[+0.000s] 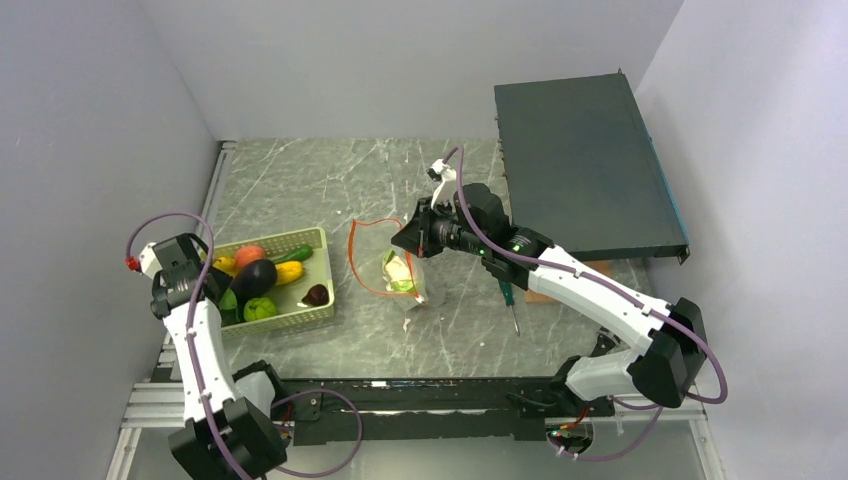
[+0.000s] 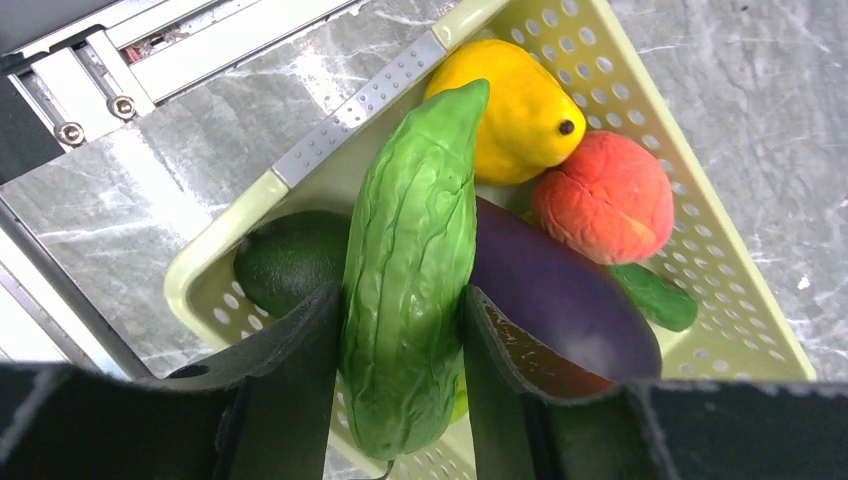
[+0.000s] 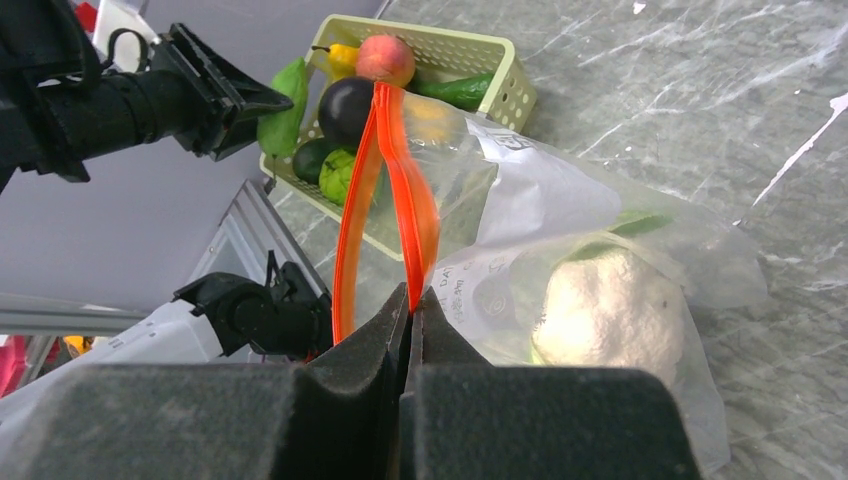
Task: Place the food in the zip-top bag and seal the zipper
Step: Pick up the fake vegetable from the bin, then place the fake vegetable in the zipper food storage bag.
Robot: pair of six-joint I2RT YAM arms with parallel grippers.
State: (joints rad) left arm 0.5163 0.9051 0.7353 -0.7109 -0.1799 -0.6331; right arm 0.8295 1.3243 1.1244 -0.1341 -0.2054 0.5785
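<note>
My left gripper [image 2: 400, 370] is shut on a long green ridged vegetable [image 2: 410, 250] and holds it over the left end of the light green basket [image 2: 690, 210]. Under it lie a yellow fruit [image 2: 520, 110], an orange peach [image 2: 605, 195], a dark purple eggplant [image 2: 570, 300] and a dark green fruit [image 2: 285, 260]. My right gripper [image 3: 410, 300] is shut on the red-orange zipper strip [image 3: 405, 190] of the clear bag [image 3: 560, 210] and holds its mouth open toward the basket. A whitish-green food [image 3: 610, 320] lies inside the bag [image 1: 418, 288]. I see no slider tab.
The basket [image 1: 322, 240] stands left of the bag, close to the left wall. A green-handled screwdriver [image 1: 508, 298] lies right of the bag under my right arm. A large dark flat box [image 1: 585, 165] fills the back right. Grey walls close in both sides.
</note>
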